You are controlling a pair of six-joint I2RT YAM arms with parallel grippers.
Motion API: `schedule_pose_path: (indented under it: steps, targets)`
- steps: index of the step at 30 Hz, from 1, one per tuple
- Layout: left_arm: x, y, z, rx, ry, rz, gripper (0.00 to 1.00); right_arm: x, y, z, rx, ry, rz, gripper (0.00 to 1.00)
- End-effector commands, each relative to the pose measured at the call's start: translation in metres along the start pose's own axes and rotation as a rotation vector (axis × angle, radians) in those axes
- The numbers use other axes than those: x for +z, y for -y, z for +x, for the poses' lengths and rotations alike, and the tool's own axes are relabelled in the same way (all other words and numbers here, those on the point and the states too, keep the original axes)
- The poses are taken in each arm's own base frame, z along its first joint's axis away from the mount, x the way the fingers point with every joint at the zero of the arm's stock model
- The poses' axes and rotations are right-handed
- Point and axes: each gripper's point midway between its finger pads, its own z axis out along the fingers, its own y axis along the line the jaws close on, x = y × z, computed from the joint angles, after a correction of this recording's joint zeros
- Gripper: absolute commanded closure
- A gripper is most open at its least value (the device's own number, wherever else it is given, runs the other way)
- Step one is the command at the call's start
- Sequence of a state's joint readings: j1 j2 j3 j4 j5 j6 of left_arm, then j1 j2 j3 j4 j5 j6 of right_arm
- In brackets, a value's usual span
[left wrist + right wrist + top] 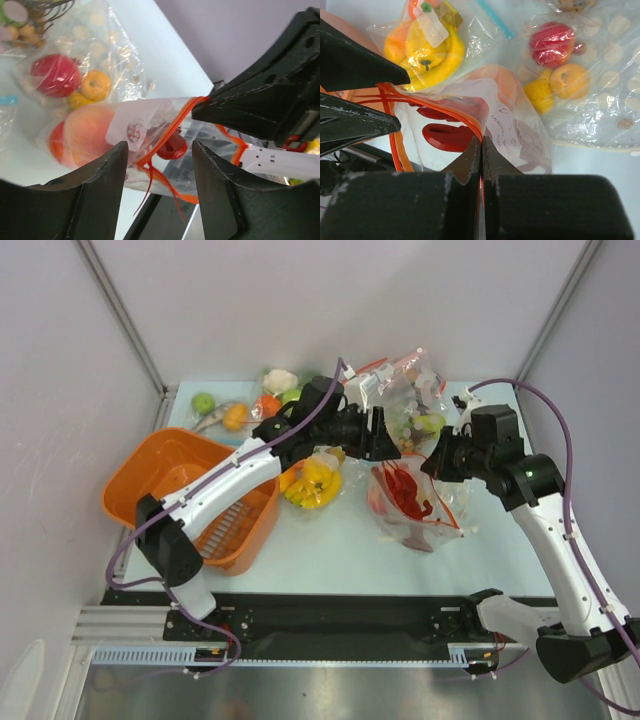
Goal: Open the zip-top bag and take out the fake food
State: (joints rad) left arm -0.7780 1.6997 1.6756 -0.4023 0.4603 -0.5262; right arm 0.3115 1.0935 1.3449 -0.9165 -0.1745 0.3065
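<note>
The zip-top bag point(425, 518) lies at centre right, its orange-red zip strip point(445, 115) lifted and spread apart. The dark-red lobster point(405, 492) is inside; a claw shows in the right wrist view point(447, 136) and the left wrist view point(172, 147), beside a peach-orange fruit point(85, 135). My right gripper point(481, 142) is shut on the strip's right end; it also shows in the top view point(430, 462). My left gripper point(159, 152) is open, with the strip's other side between its fingers point(107, 175); it sits over the bag's far edge point(385, 435).
An orange basket point(150, 475) stands at the left under my left arm. A blue-zip banana bag point(315, 483) lies next to the bag. A dotted bag with a red apple and orange fruits point(410, 390) lies behind. A cauliflower point(280, 380) and loose fruits point(235, 415) sit at the back left.
</note>
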Motion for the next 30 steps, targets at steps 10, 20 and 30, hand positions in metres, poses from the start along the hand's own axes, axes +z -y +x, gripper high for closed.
schedule_pose_path:
  steps: [10,20,30]
  targets:
    - [-0.078,0.019,-0.057,0.113,0.278,-0.269,0.31,-0.031,0.006,-0.056,0.05,0.258,0.137,1.0]
    - [-0.063,0.062,-0.048,0.049,0.246,-0.035,0.32,-0.028,-0.006,-0.074,0.029,0.32,0.177,1.0]
    - [-0.021,0.075,-0.027,0.006,0.108,0.067,0.31,0.021,-0.02,-0.047,0.033,0.256,0.135,1.0]
